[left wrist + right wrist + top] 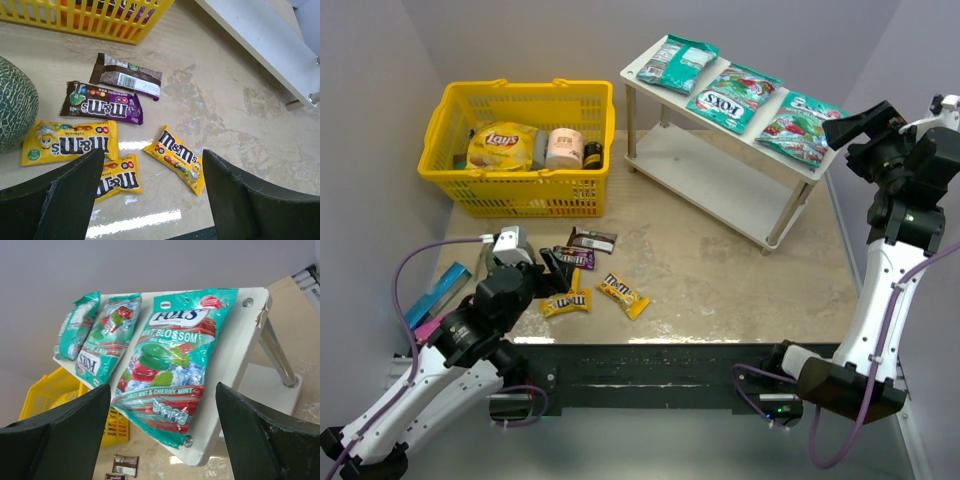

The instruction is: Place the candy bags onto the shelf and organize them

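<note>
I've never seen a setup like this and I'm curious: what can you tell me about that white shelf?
The white shelf has two flat rectangular boards, one above the other, seemingly painted wood, joined by slim shiny metal legs screwed at the corners. One top corner looks chipped. It stands upright on the table, far right, beside the yellow basket without touching it. Three teal candy bags lie flat side by side on the top board; the lower board is bare.

Twin arm hardware: finish and cabling
The left arm [405,392] and right arm [880,290] are built from white links and black joint housings. Purple cables [397,295] are routed alongside, and matte black wedge fingers [60,200] are fitted.
</note>
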Controlling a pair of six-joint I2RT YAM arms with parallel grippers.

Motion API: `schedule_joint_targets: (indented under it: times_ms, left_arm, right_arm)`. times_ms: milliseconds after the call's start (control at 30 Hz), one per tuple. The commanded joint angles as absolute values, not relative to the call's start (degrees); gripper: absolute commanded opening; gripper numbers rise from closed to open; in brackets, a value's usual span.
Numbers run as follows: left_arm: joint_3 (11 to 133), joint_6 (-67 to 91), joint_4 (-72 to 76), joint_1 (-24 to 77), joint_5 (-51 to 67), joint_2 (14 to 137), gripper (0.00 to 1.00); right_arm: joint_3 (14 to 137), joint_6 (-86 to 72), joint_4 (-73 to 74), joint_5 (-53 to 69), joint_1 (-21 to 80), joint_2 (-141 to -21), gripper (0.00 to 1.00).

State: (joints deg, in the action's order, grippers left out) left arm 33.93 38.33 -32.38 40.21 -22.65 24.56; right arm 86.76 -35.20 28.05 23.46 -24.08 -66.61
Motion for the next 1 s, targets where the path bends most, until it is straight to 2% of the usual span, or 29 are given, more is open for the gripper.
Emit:
schedule_joint_targets:
  times_ms: [0, 100, 233, 300, 533, 733, 967]
  left_arm:
    - [34.63, 37.53, -30.94, 40.08, -22.94, 23.73, 0.86]
    - [34.63, 37.53, -30.85, 40.08, -22.68, 23.91, 0.89]
    - [34.37, 37.18, -30.32, 40.08, -21.97, 24.26, 0.98]
    - [34.36, 37.09, -30.15, 40.17, -21.80, 24.35, 1.00]
    - [34.19, 37.09, -30.15, 40.08, -22.32, 24.61, 0.99]
    - [34.19, 37.35, -30.67, 40.08, -22.94, 24.70, 1.00]
    - [34.28, 37.44, -30.67, 40.08, -22.85, 25.31, 0.99]
  right_arm:
    - [89.82, -35.60, 23.65, 26.96, -24.17, -64.34, 0.89]
    - [89.48, -36.03, 18.21, 35.49, -24.08, -62.24, 0.89]
    - [87.37, -40.24, 3.63, 49.88, -22.43, -58.89, 0.90]
    - [87.18, -41.75, 2.02, 50.80, -19.27, -58.01, 0.91]
    - [85.36, -31.22, 7.56, 39.83, 9.52, -60.64, 0.93]
    - [82.63, -22.60, 12.92, 24.97, 32.56, -67.84, 0.93]
    - [73.49, -22.06, 12.93, 19.60, 42.45, -75.05, 0.89]
